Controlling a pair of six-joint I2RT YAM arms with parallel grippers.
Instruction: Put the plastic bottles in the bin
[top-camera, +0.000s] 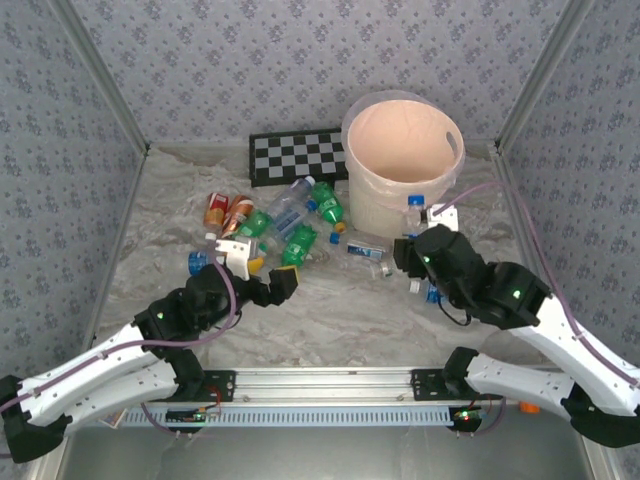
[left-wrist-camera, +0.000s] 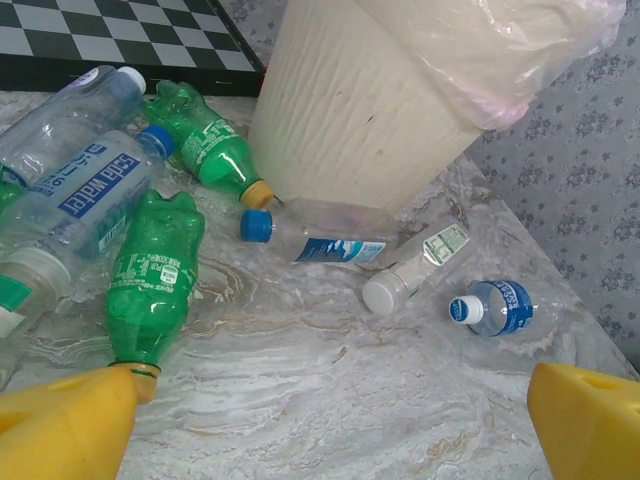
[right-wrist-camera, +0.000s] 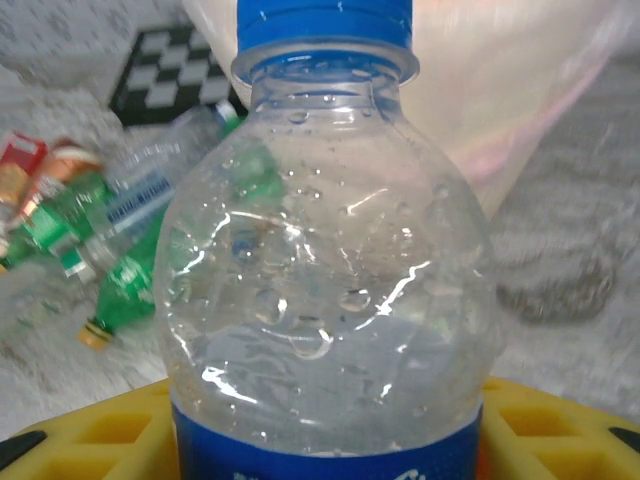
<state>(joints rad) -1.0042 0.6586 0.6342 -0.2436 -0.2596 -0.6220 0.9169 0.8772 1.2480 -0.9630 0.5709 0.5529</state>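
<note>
My right gripper is shut on a clear plastic bottle with a blue cap and blue label. It holds the bottle upright just in front of the pale peach bin, with yellow fingers on either side. My left gripper is open and empty, well above the table beside a pile of bottles. Past its yellow fingertips lie green bottles, a clear blue-capped bottle, a white-capped one and a small blue-labelled one, near the foot of the bin.
A black-and-white checkerboard leans at the back, left of the bin. Red and orange-labelled bottles lie at the pile's far left. Patterned walls close the table on three sides. Bare marble tabletop lies between the two arms.
</note>
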